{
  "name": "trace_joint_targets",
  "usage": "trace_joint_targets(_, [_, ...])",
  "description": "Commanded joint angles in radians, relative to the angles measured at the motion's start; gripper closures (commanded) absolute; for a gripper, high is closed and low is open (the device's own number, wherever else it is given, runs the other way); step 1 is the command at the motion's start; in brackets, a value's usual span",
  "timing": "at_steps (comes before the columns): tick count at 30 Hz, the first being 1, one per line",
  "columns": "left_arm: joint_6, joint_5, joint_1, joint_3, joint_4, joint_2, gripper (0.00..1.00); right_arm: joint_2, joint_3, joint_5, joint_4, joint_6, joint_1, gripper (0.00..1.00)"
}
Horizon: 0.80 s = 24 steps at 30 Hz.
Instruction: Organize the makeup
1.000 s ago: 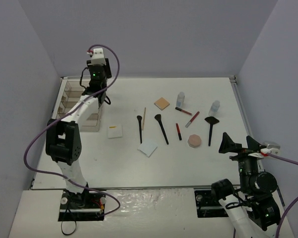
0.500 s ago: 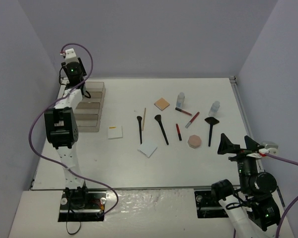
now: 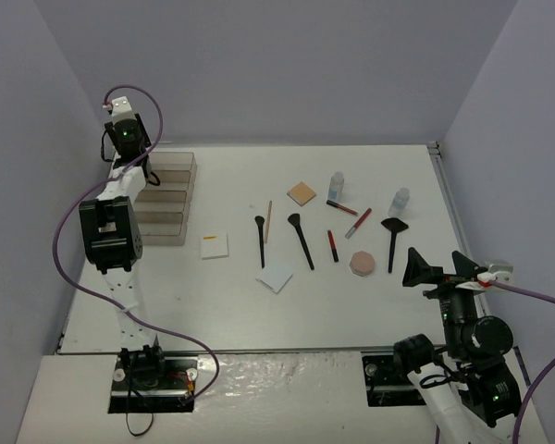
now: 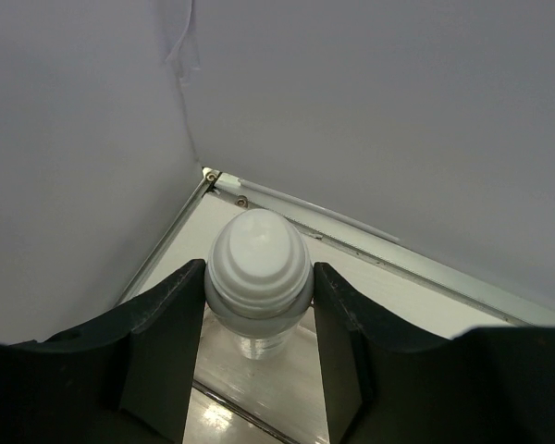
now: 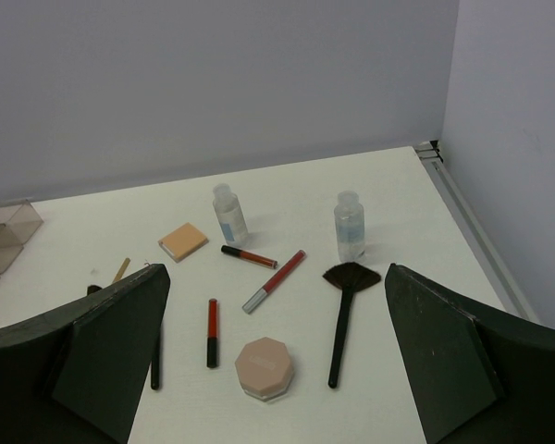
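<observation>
One little bottle point(image 4: 259, 257) we are pinching in our left gripper point(image 4: 259, 285), far left; our right gripper point(image 5: 275, 277) is gaping wide, holding nothing.

Tiered clear organizer point(image 3: 171, 199) — far-left, white table point(image 3: 259, 314)

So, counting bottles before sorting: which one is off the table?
The white-capped bottle, gripped in the left tool and held in the air. The other two bottles stand upright on the table.

Robot lab cell: bare walls point(image 3: 287, 65), white table point(image 3: 259, 310), left arm point(image 3: 111, 236), right arm point(image 3: 469, 338).
</observation>
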<state>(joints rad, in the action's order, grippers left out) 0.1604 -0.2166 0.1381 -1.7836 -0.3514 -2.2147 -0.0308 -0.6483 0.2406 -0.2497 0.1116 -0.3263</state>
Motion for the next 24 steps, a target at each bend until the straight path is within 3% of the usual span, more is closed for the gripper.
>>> trace_joint_targets(1, [0.011, -0.002, 0.011, -0.064, -0.121, 0.038, 1.00, -0.043, -0.004, -0.019, 0.088, -0.005, 0.008, 0.00])
trace_joint_targets(9, [0.052, 0.013, 0.027, -0.029, -0.130, -0.002, 1.00, -0.041, -0.005, -0.023, 0.088, -0.007, 0.015, 0.00])
trace_joint_targets(14, [0.052, 0.012, 0.028, 0.001, -0.142, -0.006, 0.94, -0.043, -0.003, -0.035, 0.089, -0.009, 0.017, 0.00])
trace_joint_targets(18, [0.047, 0.024, 0.028, 0.022, -0.144, 0.004, 0.72, -0.036, -0.001, -0.038, 0.090, -0.009, 0.018, 0.00])
trace_joint_targets(20, [0.036, 0.026, 0.028, 0.044, -0.147, 0.019, 0.43, -0.032, -0.002, -0.038, 0.090, -0.009, 0.017, 0.00])
trace_joint_targets(23, [0.028, 0.041, 0.028, 0.088, -0.148, 0.057, 0.19, -0.023, -0.001, -0.042, 0.090, -0.011, 0.018, 0.00])
trace_joint_targets(24, [0.028, 0.049, 0.028, 0.103, -0.146, 0.072, 0.15, -0.022, -0.001, -0.042, 0.090, -0.012, 0.018, 0.00])
